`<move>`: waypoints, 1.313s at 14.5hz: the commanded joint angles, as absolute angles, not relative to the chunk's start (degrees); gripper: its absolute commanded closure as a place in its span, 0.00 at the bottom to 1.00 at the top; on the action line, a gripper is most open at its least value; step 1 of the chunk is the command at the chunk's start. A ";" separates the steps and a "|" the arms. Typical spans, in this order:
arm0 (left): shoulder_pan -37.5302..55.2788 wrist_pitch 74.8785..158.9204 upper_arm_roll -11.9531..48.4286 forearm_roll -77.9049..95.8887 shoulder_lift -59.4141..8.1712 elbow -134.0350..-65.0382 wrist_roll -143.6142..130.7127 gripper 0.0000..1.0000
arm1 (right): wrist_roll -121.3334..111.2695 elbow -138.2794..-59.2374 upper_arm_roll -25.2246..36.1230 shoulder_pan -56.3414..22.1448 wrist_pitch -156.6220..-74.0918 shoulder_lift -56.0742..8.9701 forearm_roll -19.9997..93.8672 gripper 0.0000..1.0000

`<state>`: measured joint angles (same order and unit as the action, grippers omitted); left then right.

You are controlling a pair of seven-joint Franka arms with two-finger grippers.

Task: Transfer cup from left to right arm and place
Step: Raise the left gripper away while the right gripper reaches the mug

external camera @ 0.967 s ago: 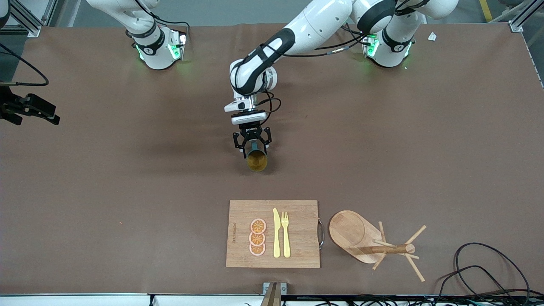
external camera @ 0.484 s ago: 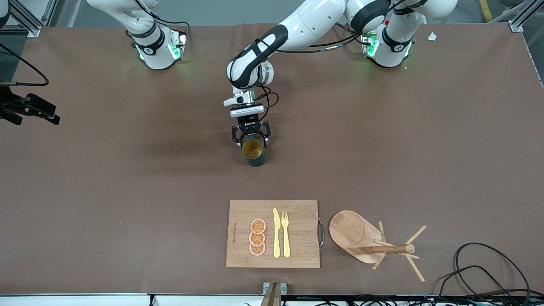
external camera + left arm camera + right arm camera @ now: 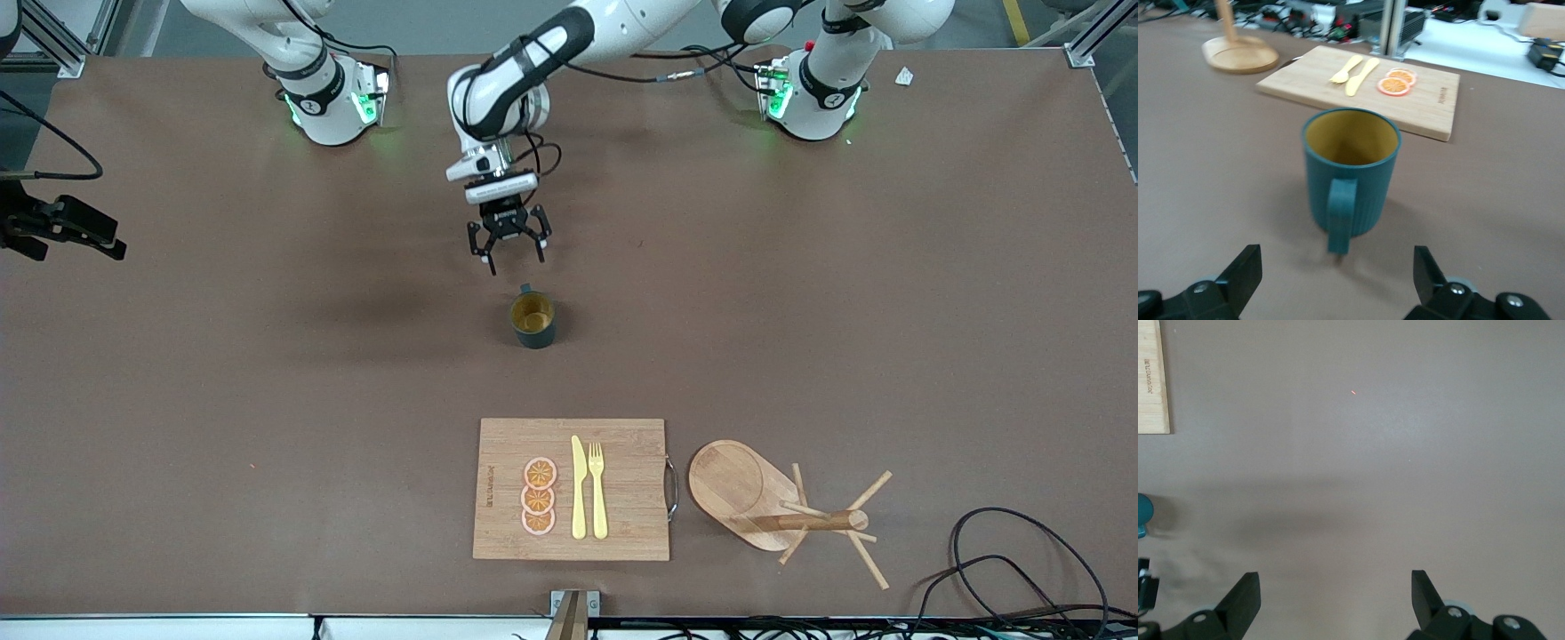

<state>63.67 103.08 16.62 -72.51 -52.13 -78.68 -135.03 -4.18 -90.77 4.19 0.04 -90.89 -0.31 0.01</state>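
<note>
Brown matting covers my table [image 3: 178,400], with aluminium framing at its corners. On it, near the front camera, lie a bamboo cutting board [image 3: 622,498] carrying orange slices [image 3: 539,496], a yellow knife [image 3: 578,487] and fork [image 3: 597,489], and beside it an upright wooden mug tree [image 3: 782,502]. My left gripper [image 3: 507,253] hangs above the mat, fingers spread and empty. The cup [image 3: 533,320] stands upright on the table, apart from those fingers and nearer the front camera, between them and the board, mouth up, handle turned toward the left gripper. My right gripper [image 3: 1331,597] waits over bare mat at the right arm's end, jaws apart.
</note>
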 commanded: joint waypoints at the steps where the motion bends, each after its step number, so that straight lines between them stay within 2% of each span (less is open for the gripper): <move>1: 63.46 100.11 17.92 -65.51 -45.90 -79.72 -133.60 0.00 | -4.48 -92.37 3.43 -0.61 -90.88 0.26 0.18 0.00; 4: 61.88 100.11 17.67 -55.93 -38.70 -79.72 -128.51 0.00 | -3.52 -95.52 3.43 -3.25 -91.84 0.61 0.26 0.00; 9: 50.56 100.19 17.84 -38.53 -25.86 -79.89 -111.93 0.00 | 5.59 -102.99 3.34 -8.68 -99.30 1.58 2.55 0.00; 16: 28.59 100.11 18.02 -21.99 -17.41 -79.54 -79.42 0.00 | 27.57 -113.46 3.43 -23.54 -115.82 1.23 2.55 0.00; 19: 19.28 100.11 18.10 -17.59 -15.21 -79.54 -64.21 0.00 | 30.14 -114.70 3.43 -27.32 -121.01 -2.27 2.46 0.00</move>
<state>24.14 99.97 17.45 -20.50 -17.79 -78.07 -72.09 28.53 -113.10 2.76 -25.11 -117.86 -1.01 2.28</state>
